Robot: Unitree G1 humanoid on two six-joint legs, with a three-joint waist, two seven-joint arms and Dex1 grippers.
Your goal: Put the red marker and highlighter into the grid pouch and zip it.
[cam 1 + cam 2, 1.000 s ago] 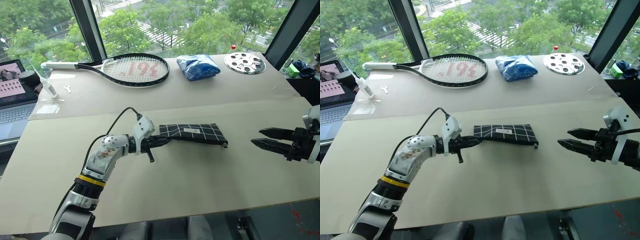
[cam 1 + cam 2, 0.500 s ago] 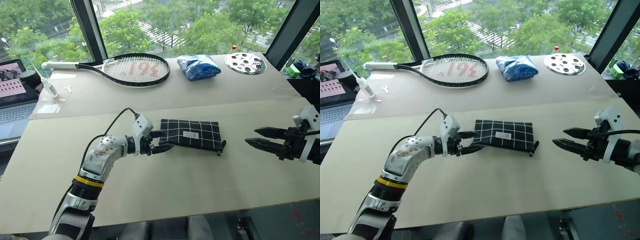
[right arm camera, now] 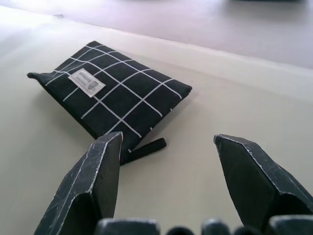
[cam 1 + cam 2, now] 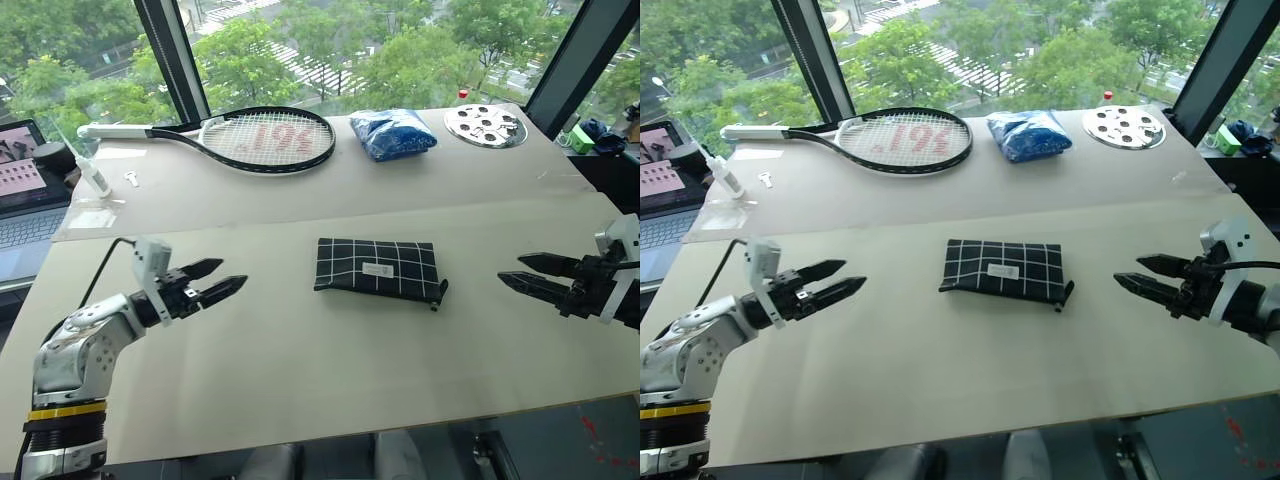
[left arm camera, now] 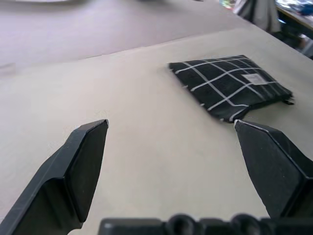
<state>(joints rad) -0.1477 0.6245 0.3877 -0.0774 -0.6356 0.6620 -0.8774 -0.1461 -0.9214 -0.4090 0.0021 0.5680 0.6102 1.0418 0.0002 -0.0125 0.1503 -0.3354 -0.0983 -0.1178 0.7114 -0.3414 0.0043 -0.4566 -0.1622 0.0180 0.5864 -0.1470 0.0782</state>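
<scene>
The grid pouch (image 4: 378, 268) lies flat in the middle of the table, black with white lines and a small white label; its zipper pull (image 4: 439, 294) sticks out at the right end. It also shows in the wrist views as the same pouch (image 5: 230, 86) (image 3: 113, 94). My left gripper (image 4: 222, 279) hovers well to the left of the pouch, open and empty. Out to the right of the pouch my right gripper (image 4: 518, 271) is open too, nothing between its fingers. The red marker and the highlighter are out of view.
At the back of the table lie a tennis racket (image 4: 250, 138), a blue plastic bag (image 4: 396, 132) and a round metal disc with holes (image 4: 486, 124). A laptop (image 4: 27, 190) sits off the left edge, with a white tube (image 4: 92, 172) near it.
My left gripper let go of the pouch's left end, opened, and swung far to the left. The pouch dropped flat on the table. The right gripper barely moved.
</scene>
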